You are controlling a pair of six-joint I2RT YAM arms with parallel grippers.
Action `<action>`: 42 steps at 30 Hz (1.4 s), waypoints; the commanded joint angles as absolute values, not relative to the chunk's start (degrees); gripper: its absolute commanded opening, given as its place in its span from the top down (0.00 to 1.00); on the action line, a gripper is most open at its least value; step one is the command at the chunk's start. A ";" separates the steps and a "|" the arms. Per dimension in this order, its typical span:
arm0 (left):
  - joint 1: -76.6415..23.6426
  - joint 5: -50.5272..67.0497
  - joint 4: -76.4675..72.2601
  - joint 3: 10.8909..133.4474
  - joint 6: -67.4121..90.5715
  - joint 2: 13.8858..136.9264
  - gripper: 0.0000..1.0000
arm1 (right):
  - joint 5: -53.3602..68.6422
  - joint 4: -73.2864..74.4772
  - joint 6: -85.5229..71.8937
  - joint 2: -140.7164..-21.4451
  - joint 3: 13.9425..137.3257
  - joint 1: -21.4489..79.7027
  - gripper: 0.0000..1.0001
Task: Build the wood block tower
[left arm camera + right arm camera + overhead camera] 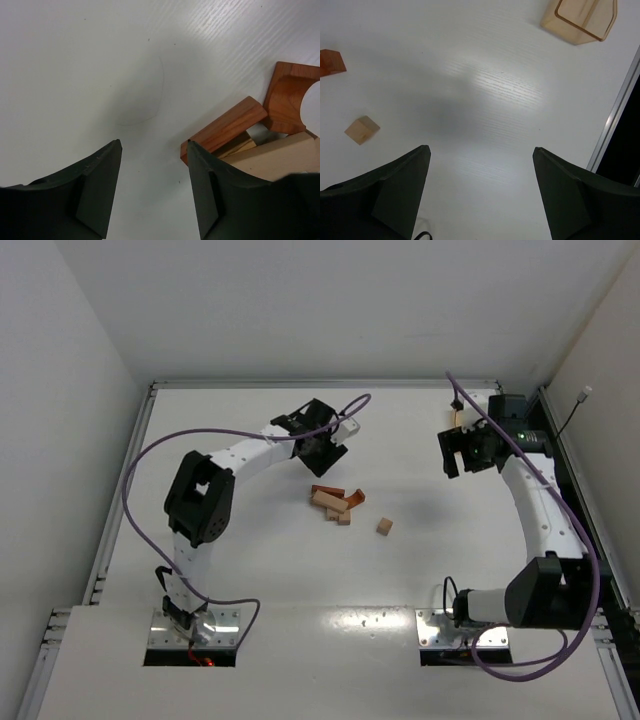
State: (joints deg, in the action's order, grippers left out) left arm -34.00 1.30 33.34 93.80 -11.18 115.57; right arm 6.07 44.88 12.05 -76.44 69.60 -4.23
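Note:
A small pile of wood blocks lies flat at the table's middle, with no tower standing. In the left wrist view I see a reddish-brown bar, a reddish notched piece and a light tan block. A lone tan cube lies to the right of the pile and also shows in the right wrist view. My left gripper is open and empty, just behind the pile, its right finger beside the bar's end. My right gripper is open and empty over bare table at the far right.
A shallow light-wood tray sits near the table's far right corner, small in the top view. A reddish piece shows at the right wrist view's left edge. A metal rail bounds the table's right side. Purple cables loop off both arms.

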 commanded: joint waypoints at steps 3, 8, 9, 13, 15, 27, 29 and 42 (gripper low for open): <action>-36.29 1.92 34.97 95.81 -14.76 115.31 0.49 | 5.19 44.13 12.39 -76.11 68.03 -6.59 0.20; -38.31 5.27 37.08 87.11 -19.42 110.75 0.46 | 5.71 44.12 11.87 -77.87 68.64 -7.64 0.20; -38.32 6.23 37.79 84.66 -20.21 110.13 0.44 | 5.71 44.12 11.87 -78.48 68.64 -7.65 0.20; -39.90 9.23 40.07 78.76 -21.79 107.75 0.42 | 6.24 44.12 11.87 -79.01 69.26 -7.65 0.20; -40.42 11.33 40.08 75.96 -21.80 105.57 0.42 | 6.24 44.12 11.87 -79.01 69.26 -7.65 0.20; -42.89 12.23 38.94 75.66 -20.13 97.21 0.33 | 6.24 44.12 12.92 -77.17 65.04 -7.65 0.20; -42.89 10.21 38.94 79.00 -19.60 97.21 0.31 | 6.76 44.12 12.92 -77.17 65.04 -7.65 0.20; -43.42 11.50 40.51 85.08 -31.72 104.49 0.22 | 6.77 43.59 13.45 -77.17 65.04 -8.17 0.20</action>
State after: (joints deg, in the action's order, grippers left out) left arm -42.72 7.99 38.52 82.74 -26.61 103.33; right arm 6.17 45.12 12.71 -79.13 65.12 -7.75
